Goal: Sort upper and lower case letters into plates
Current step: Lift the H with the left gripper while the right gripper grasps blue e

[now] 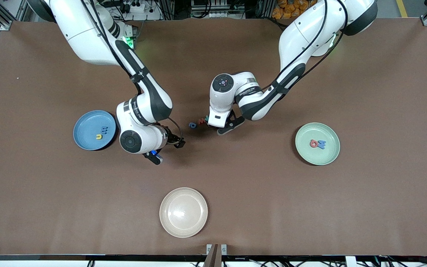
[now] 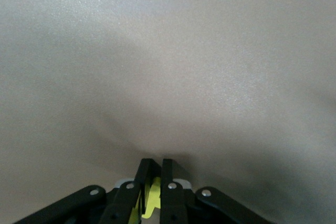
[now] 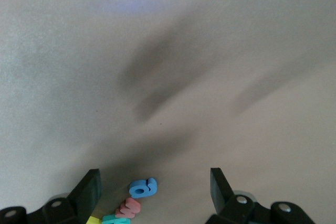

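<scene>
Glossy round cream plate (image 1: 183,212) on matte brown table (image 1: 365,200).

Both arms are glossy white, rounded shells with black joint bands and black cables strapped along them, a round dark cap on each wrist, a green light near the right arm's base, and black-fingered hands with silver screws at the linkages.

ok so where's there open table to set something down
Bare table lies between the cream plate and the green plate, and at both ends. It is crowded mid-table, where the left gripper, shut on a yellow letter, meets loose letters and the open right gripper.
</scene>
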